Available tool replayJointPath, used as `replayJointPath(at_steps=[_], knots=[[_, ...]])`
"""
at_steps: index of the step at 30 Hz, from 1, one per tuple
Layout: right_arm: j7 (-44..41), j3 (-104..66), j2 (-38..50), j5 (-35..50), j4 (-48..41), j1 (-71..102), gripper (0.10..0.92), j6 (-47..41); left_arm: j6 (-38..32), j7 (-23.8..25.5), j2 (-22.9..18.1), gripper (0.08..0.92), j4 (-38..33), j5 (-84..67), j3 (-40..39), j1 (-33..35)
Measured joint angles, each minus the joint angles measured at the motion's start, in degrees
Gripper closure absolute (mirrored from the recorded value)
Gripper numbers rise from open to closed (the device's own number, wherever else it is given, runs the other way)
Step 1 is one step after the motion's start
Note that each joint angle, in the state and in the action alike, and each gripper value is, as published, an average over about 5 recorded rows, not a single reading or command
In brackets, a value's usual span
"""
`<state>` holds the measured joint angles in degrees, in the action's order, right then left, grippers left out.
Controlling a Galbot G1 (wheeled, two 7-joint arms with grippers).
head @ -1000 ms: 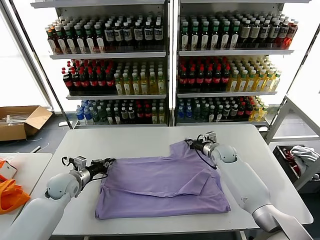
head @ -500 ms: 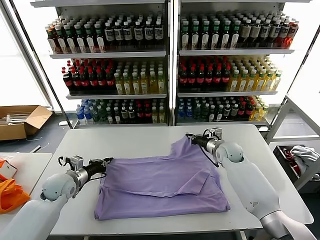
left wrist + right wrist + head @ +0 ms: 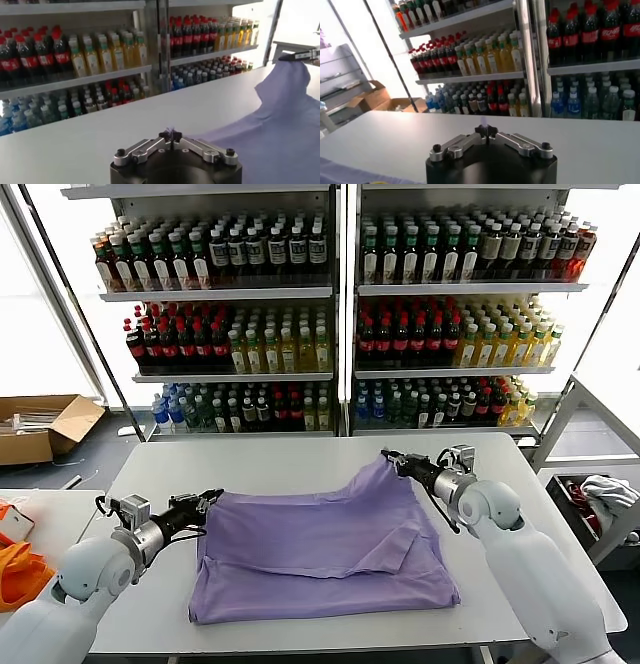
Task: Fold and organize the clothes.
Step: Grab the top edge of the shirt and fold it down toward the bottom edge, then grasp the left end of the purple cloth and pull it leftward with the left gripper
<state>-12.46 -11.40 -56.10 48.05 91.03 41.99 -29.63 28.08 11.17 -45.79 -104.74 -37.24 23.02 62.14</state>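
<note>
While the lavender T-shirt (image 3: 320,549) lies spread across the middle of the white desk (image 3: 280,464), both arms hold it by opposite upper corners. On the robot's left, the left gripper (image 3: 208,501) reaches in low over the desk, its fingers (image 3: 170,135) clenched together on a thin edge of the shirt's far-left corner; the left wrist view shows them pressed tip to tip with a sliver of lavender fabric between them. On the robot's right, the right gripper (image 3: 392,456) has its fingers (image 3: 486,131) pinched on the far-right corner of the shirt, which rises from the desk into a raised peak at that point, while the rest of the cloth slopes down and lies flat. The right wrist view shows those fingers closed with a small pale strip of cloth sticking up between them. A diagonal fold runs across the right half of the shirt, and its lower hem lies near the front edge of the desk. Behind the desk stand shelves (image 3: 330,294) packed with bottled drinks. Off to the left a cardboard box (image 3: 45,424) sits on the floor and bright orange fabric (image 3: 18,574) lies on a neighbouring surface; a white-grey cloth heap (image 3: 605,494) lies at the far right.
</note>
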Motion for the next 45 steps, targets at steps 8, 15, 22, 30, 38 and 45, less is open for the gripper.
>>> replayJointPath(at_steps=[8,15,22,30,38,45], knots=[[-0.2,-6.2,4.8,3.0,10.7,11.6,0.92,-0.2,0.8,-1.0,1.1,0.914,-6.8,-0.3,5.2,7.7],[-0.4,-12.8,7.1,5.1,18.4,22.4,0.92,-0.4,1.1,-1.5,1.0,0.914,-12.3,-0.2,10.1,16.4],[-1.1,-17.9,7.9,4.6,23.9,33.6,0.92,0.2,1.6,-0.9,0.2,0.914,-16.0,0.9,13.5,24.6],[-1.2,-20.2,7.4,0.3,26.9,42.2,0.913,1.3,2.2,-0.3,-0.9,0.84,-17.6,4.1,14.8,30.2],[-0.7,-22.7,5.6,-4.5,28.6,45.2,0.716,3.8,2.5,-1.9,-2.1,0.615,-19.6,4.6,17.9,31.5],[0.0,-26.3,0.8,-11.4,29.6,45.9,0.517,9.7,1.0,-7.4,-5.3,0.407,-21.9,4.0,19.1,32.9]])
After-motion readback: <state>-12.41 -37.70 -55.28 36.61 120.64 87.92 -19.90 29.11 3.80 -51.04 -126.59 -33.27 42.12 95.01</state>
